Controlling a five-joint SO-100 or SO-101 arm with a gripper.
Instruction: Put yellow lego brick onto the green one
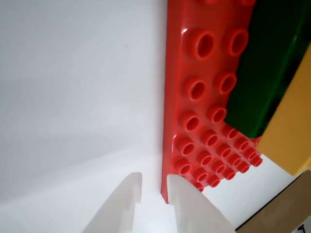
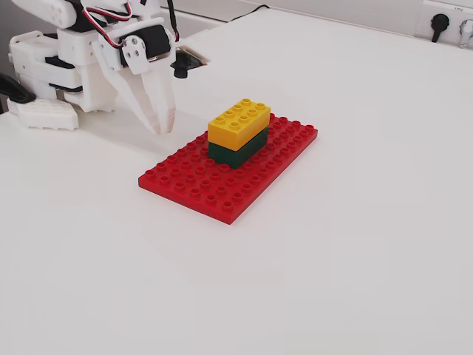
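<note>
Looks like the stacking part is basically done here. The yellow brick (image 2: 239, 120) sits on top of the green brick (image 2: 235, 150), lined up pretty squarely in the fixed view, and the pair stands on the red baseplate (image 2: 194, 185), midway between its long edges, roughly mid-length. The baseplate itself is about mid-table, a bit toward the far left corner where the arm is mounted.

The gripper (image 2: 162, 122) is off the stack, hanging just beside the baseplate's left edge, holding nothing. In the wrist view the 2 fingers (image 1: 121, 204) have only a narrow gap between them, with bare table (image 1: 73, 97) and the baseplate's edge underneath.

So my guess is we're at the retreat step. The next move probably just needs the arm to lift away toward its base without clipping the baseplate edge. Can't tell if the yellow one is fully pressed down.
</note>
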